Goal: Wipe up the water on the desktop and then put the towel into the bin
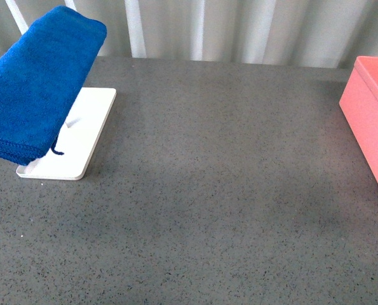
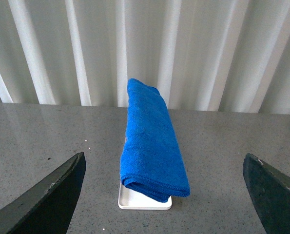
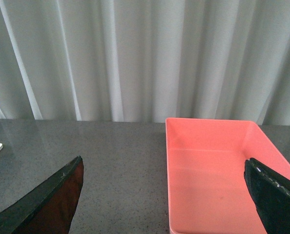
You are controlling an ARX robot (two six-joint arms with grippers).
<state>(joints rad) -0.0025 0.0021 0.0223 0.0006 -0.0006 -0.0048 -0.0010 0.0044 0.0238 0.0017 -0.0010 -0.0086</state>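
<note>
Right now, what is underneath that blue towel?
A flat white tray lies under the towel, resting on the desktop. The towel sits raised above the tray and covers much of it. Whatever props the towel up is mostly hidden.

A pale grey-white curtain [image 1: 252, 28] hangs in vertical folds along the whole far side, at 12 o'clock in the front view, and meets the back edge of the desktop [image 1: 227, 190]. Its folds alternate bright white ridges with soft grey hollows, the brightest ridge near 11 o'clock. The light is soft and even. Both wrist views show a faint sheen on the speckled surface just below the curtain.
</note>
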